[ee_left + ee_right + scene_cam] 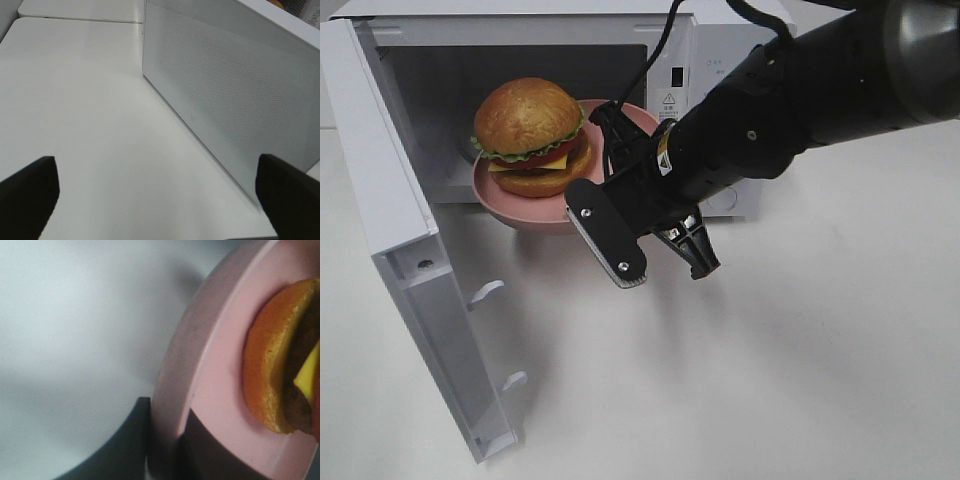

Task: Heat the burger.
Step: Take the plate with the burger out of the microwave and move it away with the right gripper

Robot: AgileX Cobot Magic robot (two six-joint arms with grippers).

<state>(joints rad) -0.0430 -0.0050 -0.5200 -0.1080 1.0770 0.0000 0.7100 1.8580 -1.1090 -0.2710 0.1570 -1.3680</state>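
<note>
Right gripper (162,440): jaws pinching the pink plate's (200,390) rim, one finger each side.
Burger (530,135): sitting on that plate, just beyond the jaws, at the microwave (705,60) opening.
Left gripper (160,200): jaws gaping wide, holding nothing, facing the door (225,95).

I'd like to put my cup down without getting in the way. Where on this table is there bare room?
The white table is bare in front, right of the open microwave door. It is crowded at the microwave mouth, where the right gripper holds the pink plate with the burger.
</note>
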